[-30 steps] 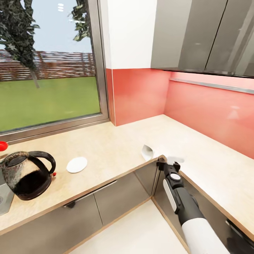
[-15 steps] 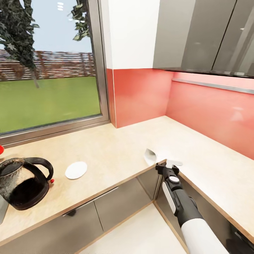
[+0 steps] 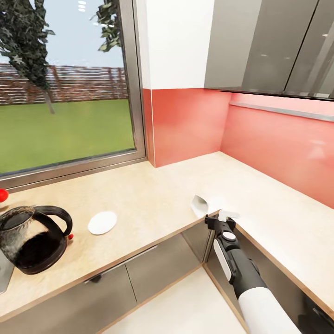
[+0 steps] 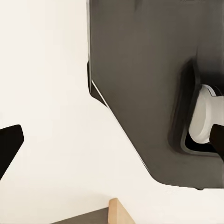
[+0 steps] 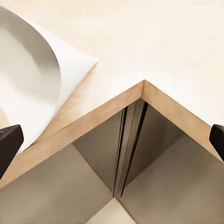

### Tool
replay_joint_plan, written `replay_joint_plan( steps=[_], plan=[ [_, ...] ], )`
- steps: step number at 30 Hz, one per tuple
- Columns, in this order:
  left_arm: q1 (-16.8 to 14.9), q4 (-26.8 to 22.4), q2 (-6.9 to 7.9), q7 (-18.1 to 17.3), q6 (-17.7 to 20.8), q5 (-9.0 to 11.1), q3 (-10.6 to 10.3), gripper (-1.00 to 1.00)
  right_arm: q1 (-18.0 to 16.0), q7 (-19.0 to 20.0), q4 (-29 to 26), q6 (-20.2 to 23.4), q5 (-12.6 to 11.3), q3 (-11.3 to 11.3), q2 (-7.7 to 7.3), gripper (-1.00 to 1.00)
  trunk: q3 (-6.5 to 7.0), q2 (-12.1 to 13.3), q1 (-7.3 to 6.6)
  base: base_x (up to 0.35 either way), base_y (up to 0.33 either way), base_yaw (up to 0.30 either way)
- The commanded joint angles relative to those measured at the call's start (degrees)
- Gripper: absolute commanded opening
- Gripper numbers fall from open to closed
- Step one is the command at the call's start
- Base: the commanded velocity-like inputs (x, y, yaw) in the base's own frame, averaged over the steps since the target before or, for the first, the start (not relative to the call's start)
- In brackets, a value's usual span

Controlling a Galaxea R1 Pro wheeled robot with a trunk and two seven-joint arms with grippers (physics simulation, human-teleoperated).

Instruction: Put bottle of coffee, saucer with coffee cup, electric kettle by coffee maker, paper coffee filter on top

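**Corner counter inspection: kettle, saucer, filter, right arm**

At far left, the electric kettle (image 3: 33, 240) is sitting on the kitchen countertop (image 3: 153, 199), a light, speckled wood-look surface with a plywood-banded edge over smooth grey cabinet fronts. The kettle is squat and rounded, dark translucent, with a looped black handle. Just right of it, apart, the saucer (image 3: 102, 222) is lying flat: small, round, matte white. Further right, at the inner corner, a paper coffee filter (image 3: 200, 204) is lying on its side, a thin white cone. The right gripper (image 5: 112, 135) is hovering over that corner edge, beside the filter, jaws spread wide and holding nothing. The left gripper (image 4: 112, 140) is pointing at pale floor and dark robot bodywork, jaws likewise parted, empty.
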Motion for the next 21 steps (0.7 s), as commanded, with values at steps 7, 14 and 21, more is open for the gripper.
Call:
replay_joint_plan(
  steps=[7,14,21],
  plan=[
    [-0.02,0.04,-0.08,0.06,-0.25,0.03,0.28,1.0,-0.03,-0.21,-0.04,0.35,-0.02,0.02,0.02,1.0,-0.4,-0.1,0.04,0.253,0.0,0.084],
    [-0.02,0.04,-0.05,0.06,-0.24,0.03,0.35,1.0,-0.03,-0.21,0.01,0.35,-0.02,0.02,0.02,1.0,-0.44,-0.1,0.04,0.142,0.0,0.014],
    [-0.02,0.04,-0.04,0.06,-0.24,0.03,0.37,1.0,-0.03,-0.22,0.05,0.35,0.03,0.02,0.02,1.0,-0.44,-0.1,0.04,0.008,0.0,0.001]
  ],
)
